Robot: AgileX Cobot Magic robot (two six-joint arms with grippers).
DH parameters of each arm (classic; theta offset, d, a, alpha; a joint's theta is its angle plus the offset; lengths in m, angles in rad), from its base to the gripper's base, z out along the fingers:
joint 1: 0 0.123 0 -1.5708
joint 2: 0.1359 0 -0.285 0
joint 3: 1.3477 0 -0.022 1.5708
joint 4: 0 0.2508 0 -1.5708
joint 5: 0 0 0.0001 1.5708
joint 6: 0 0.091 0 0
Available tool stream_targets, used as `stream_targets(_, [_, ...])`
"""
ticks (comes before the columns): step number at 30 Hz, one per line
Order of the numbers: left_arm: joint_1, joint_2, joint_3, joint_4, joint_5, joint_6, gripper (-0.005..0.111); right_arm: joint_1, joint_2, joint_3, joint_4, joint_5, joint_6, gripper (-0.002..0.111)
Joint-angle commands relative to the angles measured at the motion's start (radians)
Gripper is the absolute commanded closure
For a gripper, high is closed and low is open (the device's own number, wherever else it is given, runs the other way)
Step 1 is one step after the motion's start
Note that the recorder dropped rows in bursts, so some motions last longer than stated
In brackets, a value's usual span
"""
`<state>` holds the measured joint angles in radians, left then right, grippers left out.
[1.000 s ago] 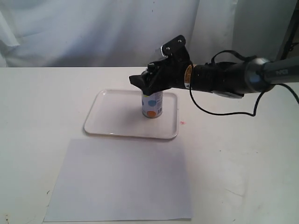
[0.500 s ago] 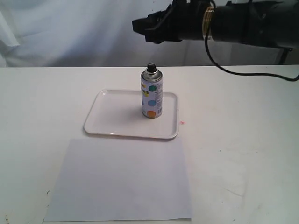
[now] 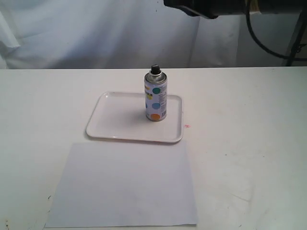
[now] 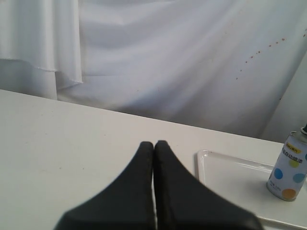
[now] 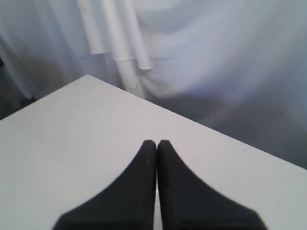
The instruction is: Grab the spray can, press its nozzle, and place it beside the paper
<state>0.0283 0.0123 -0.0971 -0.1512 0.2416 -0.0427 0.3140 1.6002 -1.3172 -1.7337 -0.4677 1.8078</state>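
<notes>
A topple was judged the chief risk; the spray can [image 3: 156, 100] was seen upright on the white tray [image 3: 115, 120] at centre frame, with the paper [image 3: 124, 187] lying lower down, and could be knocked over by an off-centre approach; the small nozzle [image 3: 154, 70] could be missed; the left gripper [image 4: 153, 143] and right gripper [image 5: 157, 143] were each seen pressed together, with nothing held or touched.

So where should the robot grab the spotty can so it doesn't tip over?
Probably hold the spray can around the middle of its straight round body, coming in level from the side. It stands upright on the tray, so its walls are open to a squeeze from both sides. That leaves the nozzle on top free to press.
</notes>
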Motion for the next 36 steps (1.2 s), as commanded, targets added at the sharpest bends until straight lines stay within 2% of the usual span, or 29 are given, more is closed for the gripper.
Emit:
stream_targets(1, [0.002, 0.0, 0.003, 0.002, -0.009, -0.006, 0.107, -0.005, -0.115, 0.154, 0.02, 0.137, -0.028, 0.108])
stream_targets(7, [0.002, 0.0, 0.003, 0.002, -0.009, -0.006, 0.107, -0.005, -0.292, 0.315, 0.119, 0.209, -0.089, 0.108])
stream_targets(15, [0.002, 0.0, 0.003, 0.002, -0.009, -0.006, 0.107, -0.005, -0.475, 0.396, 0.099, -0.005, -0.091, 0.108])
stream_targets(20, [0.002, 0.0, 0.003, 0.002, -0.009, -0.006, 0.107, -0.005, -0.545, 0.396, 0.014, -0.014, -0.093, 0.108])
stream_targets(29, [0.002, 0.0, 0.003, 0.002, -0.009, -0.006, 0.107, -0.005, -0.624, 0.396, -0.011, 0.167, 0.057, 0.108])
stream_targets(32, [0.002, 0.0, 0.003, 0.002, -0.009, -0.006, 0.107, -0.007, -0.642, 0.396, -0.011, 0.205, 0.053, 0.108])
stream_targets(36, [0.002, 0.0, 0.003, 0.002, -0.009, -0.006, 0.107, -0.088, -0.697, 0.431, -0.011, 0.153, 0.019, 0.108])
